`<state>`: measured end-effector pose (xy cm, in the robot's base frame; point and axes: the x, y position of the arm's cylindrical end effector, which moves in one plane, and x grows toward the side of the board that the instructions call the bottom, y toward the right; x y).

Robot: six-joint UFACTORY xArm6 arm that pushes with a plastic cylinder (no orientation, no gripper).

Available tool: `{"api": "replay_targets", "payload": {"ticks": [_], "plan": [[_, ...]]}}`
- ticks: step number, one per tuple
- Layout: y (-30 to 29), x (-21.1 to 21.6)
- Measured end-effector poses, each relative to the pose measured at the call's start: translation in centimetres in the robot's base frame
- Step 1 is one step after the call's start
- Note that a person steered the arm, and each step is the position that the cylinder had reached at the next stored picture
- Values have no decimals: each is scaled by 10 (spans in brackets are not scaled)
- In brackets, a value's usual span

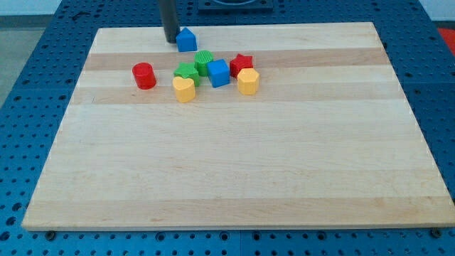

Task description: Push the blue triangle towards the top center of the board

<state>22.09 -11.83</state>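
The blue triangle [186,40] lies near the board's top edge, left of centre. My tip [170,40] stands just to its left, touching or nearly touching it. The dark rod rises out of the view's top. Below them sits a cluster: a green block [204,62], a second green block [188,72], a blue cube [219,72], a red star [242,64], a yellow heart [184,89] and a yellow block [247,81]. A red cylinder [144,75] stands alone to the cluster's left.
The wooden board [234,171] rests on a blue perforated table [28,107]. The board's top edge runs just above the blue triangle.
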Motion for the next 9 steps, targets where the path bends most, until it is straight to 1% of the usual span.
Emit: {"api": "replay_targets", "payload": {"ticks": [1, 2, 3, 4, 5, 7, 8, 9], "plan": [[13, -6], [-7, -3], [-30, 11], [-33, 29], [-13, 32], [71, 5], [92, 1], [92, 1]]}}
